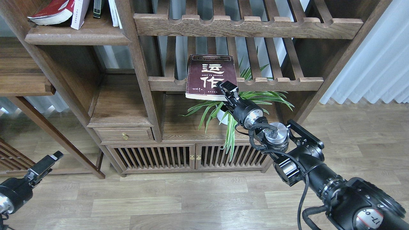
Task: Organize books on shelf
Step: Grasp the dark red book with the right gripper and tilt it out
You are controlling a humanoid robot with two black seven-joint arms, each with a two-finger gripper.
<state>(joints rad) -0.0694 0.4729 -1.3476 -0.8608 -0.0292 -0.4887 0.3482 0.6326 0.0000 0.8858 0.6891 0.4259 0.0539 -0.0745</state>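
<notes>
Right gripper (226, 87): your fingers are pinched on the near right corner of the maroon book (209, 75), the one with large white Chinese characters. That book lies flat on the middle slatted rack (281, 83), its near edge overhanging the notched front rail. Just below it, a spider plant (230, 110) in a white pot stands on the cabinet top.

Left gripper (51, 158): low at the near left, over the wood floor (191, 204), touching nothing; you cannot tell whether its fingers are parted.

Shelf (78, 35), upper left: holds a red book (52, 12) lying tilted, a white book (80, 12) leaning against it, a dark-green-spined book (97, 8) and another pale book (114, 12) upright.
</notes>
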